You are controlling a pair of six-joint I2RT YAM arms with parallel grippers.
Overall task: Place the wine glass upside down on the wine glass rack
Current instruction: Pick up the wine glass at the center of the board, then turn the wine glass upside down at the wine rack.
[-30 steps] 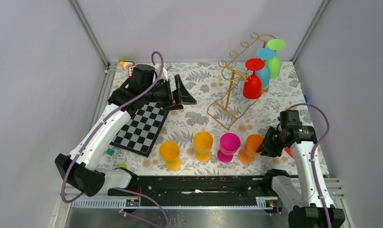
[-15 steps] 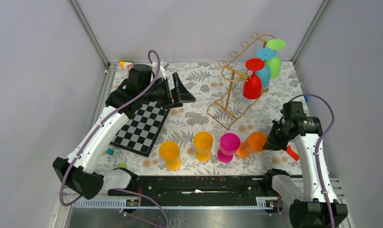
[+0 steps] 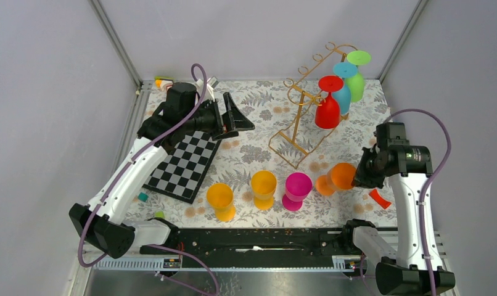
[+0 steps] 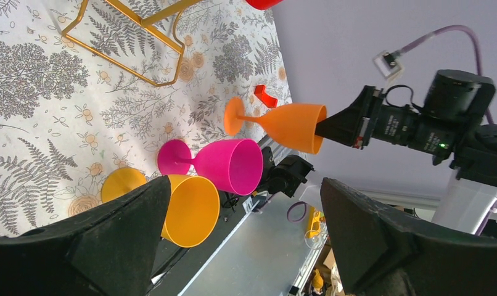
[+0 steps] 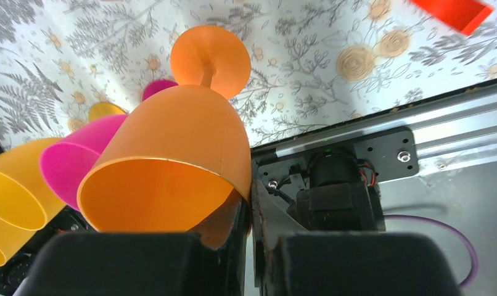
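The right gripper [image 5: 251, 206] was shut on the rim wall of the orange wine glass [image 5: 172, 145], one finger inside the bowl and one outside. The glass was held on its side, foot pointing toward the pink glass [image 3: 297, 185]. The wine glass rack [image 3: 300, 120] stood well apart at the far side, with red, blue and green glasses hanging from it upside down. The left gripper [image 3: 237, 117] stood wide open above the table to the right of the checkerboard [image 3: 183, 168], holding nothing.

Overhead view, wrist close-ups, shared orange glass [image 3: 341, 176]

No legible text or markings
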